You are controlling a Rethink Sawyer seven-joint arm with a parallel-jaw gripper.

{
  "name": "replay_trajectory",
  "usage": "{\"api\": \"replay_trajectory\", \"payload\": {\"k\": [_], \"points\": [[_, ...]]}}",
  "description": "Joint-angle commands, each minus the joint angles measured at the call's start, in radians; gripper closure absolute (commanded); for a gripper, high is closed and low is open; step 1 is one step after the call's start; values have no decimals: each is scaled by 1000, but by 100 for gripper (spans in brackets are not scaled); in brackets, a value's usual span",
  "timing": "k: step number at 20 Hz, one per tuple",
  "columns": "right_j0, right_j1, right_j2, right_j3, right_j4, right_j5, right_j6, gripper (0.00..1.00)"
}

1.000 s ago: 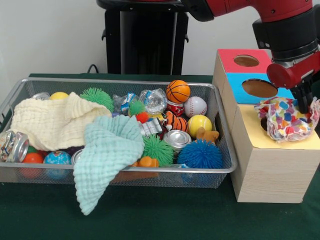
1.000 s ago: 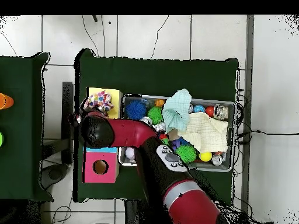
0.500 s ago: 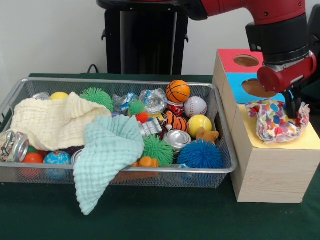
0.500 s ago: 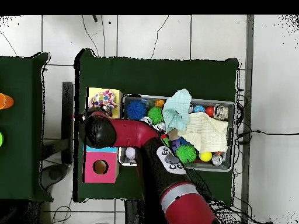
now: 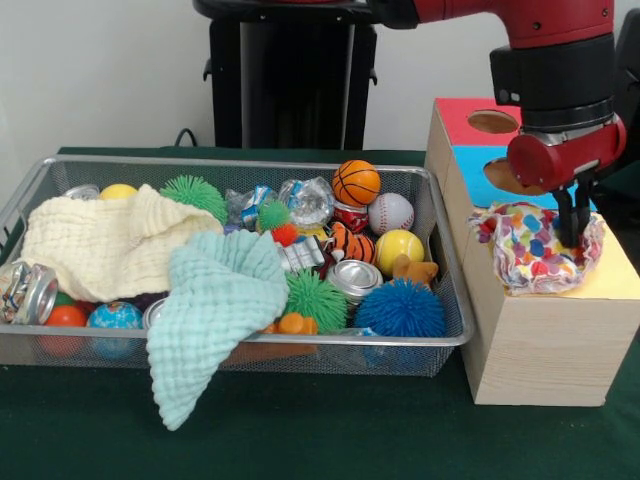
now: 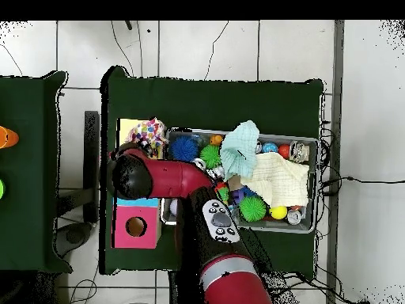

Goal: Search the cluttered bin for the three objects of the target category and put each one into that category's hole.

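Cloth: white cloth with multicoloured spots (image 5: 535, 247), bunched on the yellow section of the wooden sorting box (image 5: 540, 340), under the claw.
Claw: black claw (image 5: 570, 222), pinched on the cloth.
Bin: wire mesh bin (image 5: 440, 300) of toys, beside the box.

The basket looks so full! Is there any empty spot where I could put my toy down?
Not in the wire basket: balls, cans and two cloths fill it. Bare room is the green tablecloth in front of the basket and the wooden box. The box's yellow top is mostly taken by the spotted cloth, with the gripper in it.
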Motion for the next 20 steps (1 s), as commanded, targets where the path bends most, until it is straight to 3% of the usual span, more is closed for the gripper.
{"api": "replay_trajectory", "payload": {"k": [1,7,20], "points": [[-18,87,-84,-52,-58,53,128,100],[51,132,-190,-104,-76,115,112,100],[57,210,-168,-124,-88,82,104,100]]}}
